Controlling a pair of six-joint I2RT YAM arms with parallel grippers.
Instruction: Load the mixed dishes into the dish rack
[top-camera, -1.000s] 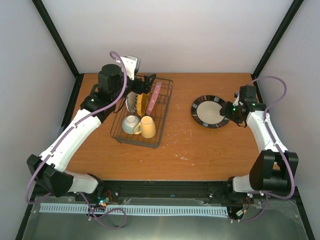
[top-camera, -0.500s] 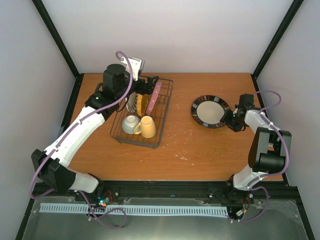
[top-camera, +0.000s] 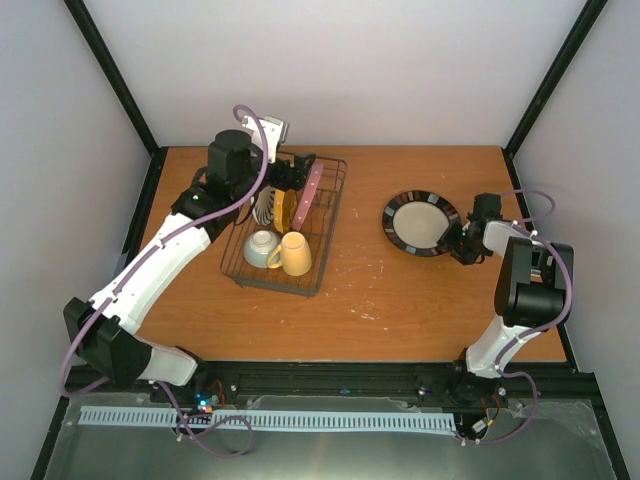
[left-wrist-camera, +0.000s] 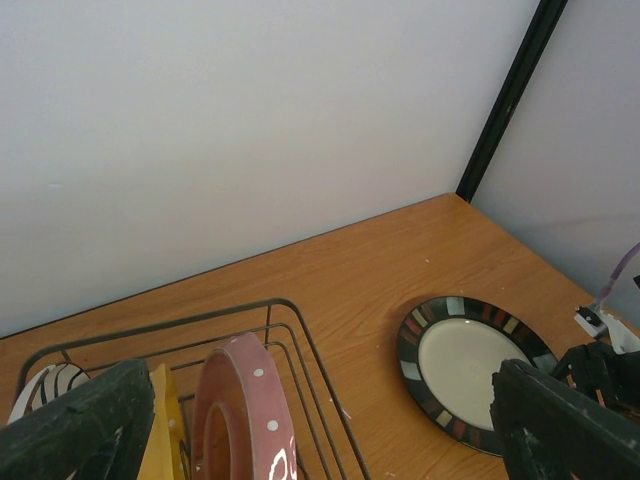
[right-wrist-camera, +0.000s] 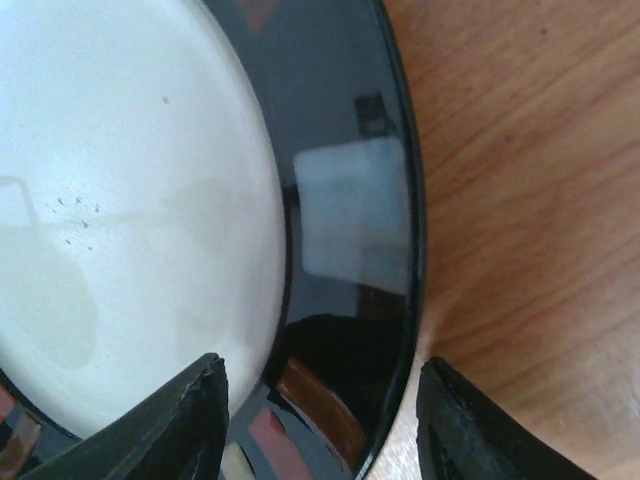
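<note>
— Top external first: where is the dark-rimmed beige plate (top-camera: 420, 222)?

— I see it lying flat on the table (top-camera: 400, 300), well apart from the dish rack (top-camera: 322, 250), off to the rack's right. My right claw (top-camera: 462, 243) sits low at the plate's right edge.

— Is that claw pinching it?

— No. On my right wrist view the two fingers (right-wrist-camera: 180, 425) are spread, with the plate's dark rim running between them: one finger is over the glossy band, the other over bare wood outside the rim. I see a gap on both sides.

— And the left side?

— My left claw (top-camera: 293, 170) hangs over the far end of the rack, spread wide with nothing between its fingers. From the left wrist I look down past them at the pink plate (left-wrist-camera: 235, 400) standing on edge, the orange-yellow scalloped plate (left-wrist-camera: 165, 430) just beside it, and the striped plate (left-wrist-camera: 45, 385) further left.

— What about the rest of the rack?

— The pale blue-green bowl (top-camera: 261, 247) and the yellow mug (top-camera: 295, 254) sit side by side at the near end, touching or nearly so.
</note>
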